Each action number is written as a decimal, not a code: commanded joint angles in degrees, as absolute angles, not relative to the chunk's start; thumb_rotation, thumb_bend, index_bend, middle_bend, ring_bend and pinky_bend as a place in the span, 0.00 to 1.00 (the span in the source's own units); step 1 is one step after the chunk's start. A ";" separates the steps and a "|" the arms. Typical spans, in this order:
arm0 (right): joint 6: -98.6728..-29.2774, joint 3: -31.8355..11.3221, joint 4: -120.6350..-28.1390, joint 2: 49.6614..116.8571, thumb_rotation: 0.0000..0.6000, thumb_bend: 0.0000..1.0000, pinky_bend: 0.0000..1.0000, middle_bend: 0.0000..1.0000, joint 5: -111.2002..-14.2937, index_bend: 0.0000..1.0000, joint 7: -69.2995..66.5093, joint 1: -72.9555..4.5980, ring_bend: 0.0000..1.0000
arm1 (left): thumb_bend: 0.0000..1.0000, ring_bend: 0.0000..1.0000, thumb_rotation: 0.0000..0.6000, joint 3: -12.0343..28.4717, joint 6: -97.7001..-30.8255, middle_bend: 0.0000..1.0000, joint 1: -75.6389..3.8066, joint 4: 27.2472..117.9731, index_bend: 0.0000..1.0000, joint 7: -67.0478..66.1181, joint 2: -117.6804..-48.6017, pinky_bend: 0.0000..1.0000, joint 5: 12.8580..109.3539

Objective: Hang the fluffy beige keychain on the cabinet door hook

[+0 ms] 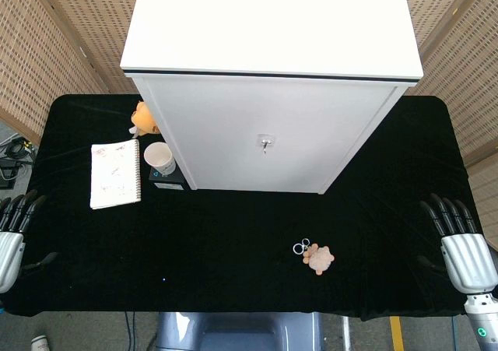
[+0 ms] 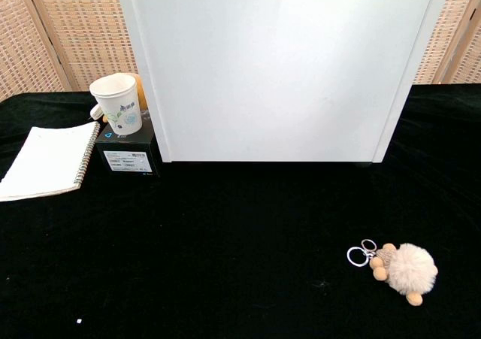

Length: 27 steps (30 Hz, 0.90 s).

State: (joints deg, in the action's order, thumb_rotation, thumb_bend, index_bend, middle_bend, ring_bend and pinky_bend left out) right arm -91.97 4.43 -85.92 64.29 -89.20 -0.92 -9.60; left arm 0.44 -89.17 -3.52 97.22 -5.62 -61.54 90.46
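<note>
The fluffy beige keychain point(image 1: 318, 257) point(image 2: 406, 268) lies on the black tablecloth, its metal rings point(image 2: 361, 253) pointing left. A small metal hook point(image 1: 266, 142) sits on the front door of the white cabinet point(image 1: 268, 94) point(image 2: 278, 68); the chest view does not show the hook. My left hand point(image 1: 12, 238) hovers above the table's left edge, fingers apart, holding nothing. At the table's right edge my right hand point(image 1: 461, 246) is also spread and empty, well right of the keychain. Neither hand appears in the chest view.
Left of the cabinet a paper cup point(image 1: 160, 158) point(image 2: 118, 104) stands on a small black box point(image 2: 128, 153). A spiral notebook point(image 1: 115, 173) point(image 2: 46, 159) lies further left, and an orange plush toy point(image 1: 142, 118) sits behind the cup. Wicker screens point(image 1: 47, 47) surround the table.
</note>
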 commanded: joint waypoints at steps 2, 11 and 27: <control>-91.21 4.10 -85.93 64.53 1.00 0.00 0.00 0.00 -89.82 0.00 -0.27 -9.39 0.00 | 0.00 0.00 1.00 0.45 -89.19 0.00 -3.45 97.06 0.00 -5.37 -61.47 0.00 90.50; -81.94 3.63 -88.42 63.05 1.00 0.00 0.44 0.53 -93.21 0.07 0.92 -14.80 0.53 | 0.00 0.00 1.00 0.84 -88.68 0.00 -3.64 96.75 0.00 -5.91 -61.89 0.00 89.85; -45.91 -2.34 -88.03 73.46 1.00 0.32 1.00 0.89 -88.64 0.45 -0.73 -38.21 0.91 | 0.00 0.00 1.00 2.30 -84.80 0.00 -5.32 95.18 0.00 -8.39 -63.66 0.00 85.61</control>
